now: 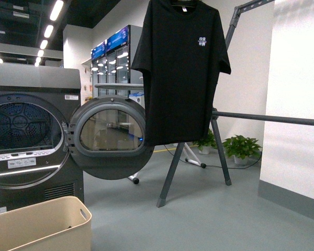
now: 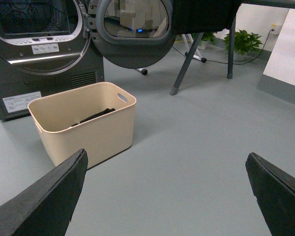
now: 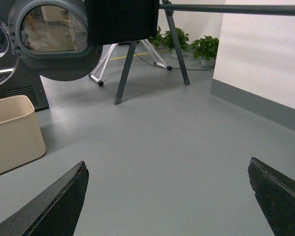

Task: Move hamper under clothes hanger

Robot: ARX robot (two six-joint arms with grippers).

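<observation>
One hamper (image 2: 93, 135) holds dark cloth (image 2: 96, 116), standing before the dryer (image 2: 39, 73).

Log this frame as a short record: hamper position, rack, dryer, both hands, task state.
hamper: beige plastic rectangular tub, on the grey floor in front of the dryer, not under the rack
hamper contents: dark item lying inside
rack: dark grey metal tube clothes rack, black T-shirt hanging from it
dryer: grey front-loading dryer, round door swung open
left hand: open, holding nothing
right hand: open, holding nothing
task state: move not yet done
</observation>
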